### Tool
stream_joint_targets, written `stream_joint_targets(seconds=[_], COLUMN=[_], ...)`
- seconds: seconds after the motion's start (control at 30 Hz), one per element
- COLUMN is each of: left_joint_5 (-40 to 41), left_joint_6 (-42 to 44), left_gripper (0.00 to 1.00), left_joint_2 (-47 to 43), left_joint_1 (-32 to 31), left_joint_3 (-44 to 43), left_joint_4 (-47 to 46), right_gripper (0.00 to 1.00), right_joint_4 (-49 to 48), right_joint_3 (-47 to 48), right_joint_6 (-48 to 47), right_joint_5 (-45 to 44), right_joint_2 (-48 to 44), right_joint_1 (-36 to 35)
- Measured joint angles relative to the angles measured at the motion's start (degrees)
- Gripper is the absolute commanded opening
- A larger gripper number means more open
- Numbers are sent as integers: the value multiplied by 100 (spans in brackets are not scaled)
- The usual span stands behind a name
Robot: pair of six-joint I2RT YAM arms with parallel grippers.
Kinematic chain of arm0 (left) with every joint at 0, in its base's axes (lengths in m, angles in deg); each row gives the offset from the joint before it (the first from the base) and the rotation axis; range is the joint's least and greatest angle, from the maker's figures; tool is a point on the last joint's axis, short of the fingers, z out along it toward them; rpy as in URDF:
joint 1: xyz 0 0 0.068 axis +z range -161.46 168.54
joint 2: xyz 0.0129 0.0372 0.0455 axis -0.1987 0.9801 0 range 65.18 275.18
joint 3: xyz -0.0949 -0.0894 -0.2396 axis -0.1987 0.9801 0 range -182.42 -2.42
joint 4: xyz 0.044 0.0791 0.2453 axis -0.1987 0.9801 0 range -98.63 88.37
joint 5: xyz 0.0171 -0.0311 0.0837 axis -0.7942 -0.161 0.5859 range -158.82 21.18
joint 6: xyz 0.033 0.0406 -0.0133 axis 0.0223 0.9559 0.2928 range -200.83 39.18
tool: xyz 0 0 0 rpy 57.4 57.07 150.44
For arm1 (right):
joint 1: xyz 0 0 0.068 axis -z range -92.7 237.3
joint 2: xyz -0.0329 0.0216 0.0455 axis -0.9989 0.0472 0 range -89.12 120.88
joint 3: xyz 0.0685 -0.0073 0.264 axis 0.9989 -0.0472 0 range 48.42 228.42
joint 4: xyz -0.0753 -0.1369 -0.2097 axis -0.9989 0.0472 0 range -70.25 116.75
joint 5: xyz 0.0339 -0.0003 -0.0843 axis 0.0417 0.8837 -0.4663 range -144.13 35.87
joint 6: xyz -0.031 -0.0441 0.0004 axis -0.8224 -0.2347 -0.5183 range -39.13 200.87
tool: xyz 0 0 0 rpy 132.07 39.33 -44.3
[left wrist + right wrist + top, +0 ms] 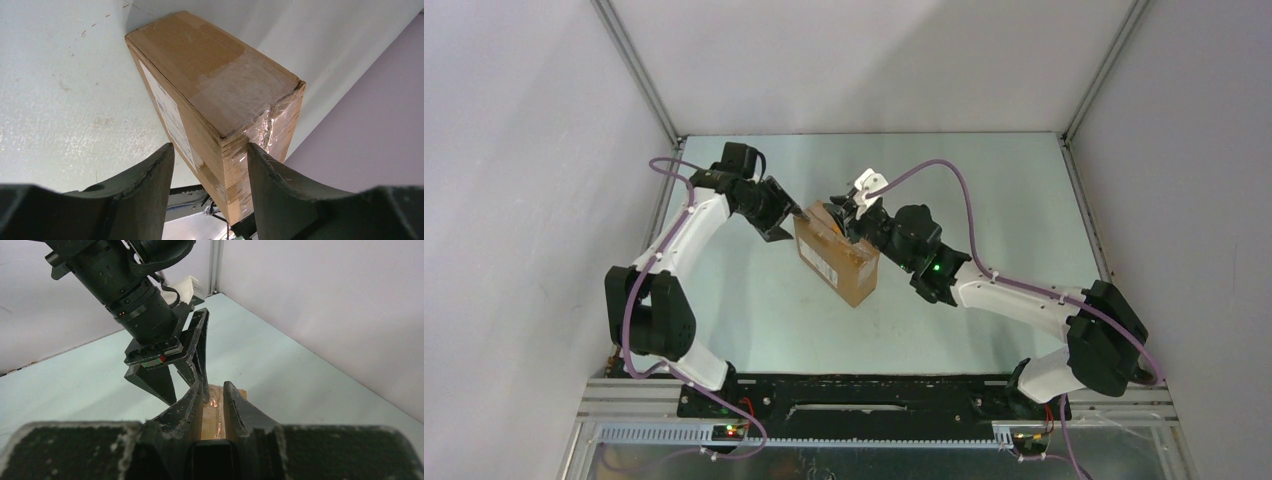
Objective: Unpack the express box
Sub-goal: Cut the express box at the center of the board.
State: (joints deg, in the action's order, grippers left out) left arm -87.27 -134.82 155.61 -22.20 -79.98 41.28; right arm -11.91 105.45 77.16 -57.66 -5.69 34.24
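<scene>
The express box (836,255) is a brown cardboard parcel standing on a narrow side near the table's middle, its white label (822,262) facing the near left. My right gripper (842,208) is shut above the box; in the right wrist view the taped cardboard (215,412) shows beyond its jaws. My left gripper (796,222) is open and straddles the box's upper left corner. In the left wrist view (210,165) the box (215,85) fills the gap, with its taped face against the right finger (272,185) and space at the left finger.
The pale green table (984,200) is bounded by grey walls and metal corner posts (639,70). The arm bases sit on a black rail (854,395) at the near edge. The left arm's wrist (130,285) hangs to the left of my right gripper.
</scene>
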Motion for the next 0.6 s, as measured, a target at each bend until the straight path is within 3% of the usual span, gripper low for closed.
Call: stream_joint_targets(seconds=[0.6], left_joint_5=[9], left_joint_6=[-214], left_gripper=[49], left_joint_2=[-87], left_joint_1=[0], left_joint_3=[131], left_joint_4=[-103], right_gripper=[0], right_joint_4=[339], right_joint_3=[-101], right_joint_6=[-129], right_joint_5=[-328], right_joint_2=[-181], right_joint_1=[-197])
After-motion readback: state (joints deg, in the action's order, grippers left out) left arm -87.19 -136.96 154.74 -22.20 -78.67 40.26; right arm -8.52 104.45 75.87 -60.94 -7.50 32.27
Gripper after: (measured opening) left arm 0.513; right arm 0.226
